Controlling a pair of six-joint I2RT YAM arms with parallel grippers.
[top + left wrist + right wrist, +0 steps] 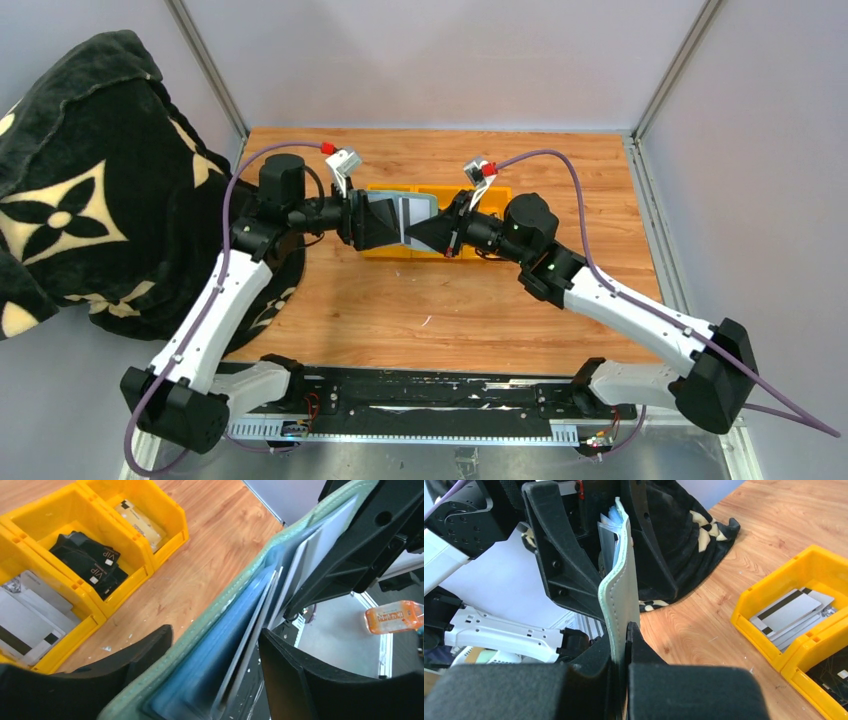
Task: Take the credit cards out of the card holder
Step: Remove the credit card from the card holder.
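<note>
Status: right gripper (625, 632) clamped on card holder (617, 592) lower edge; left gripper (215, 647) closing around opposite end | holder held above table, near side of yellow tray (95, 620) | credit cards (252, 630) seated inside, extraction pending | card count obscured; origin of cards in tray unknown.

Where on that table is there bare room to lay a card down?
Broadest bare wood: between the yellow tray and the arm bases; also right of the tray. Crowded: the middle, where left fingers are closing around and right fingers clamp the card holder over the tray, and the left edge under the black blanket.
</note>
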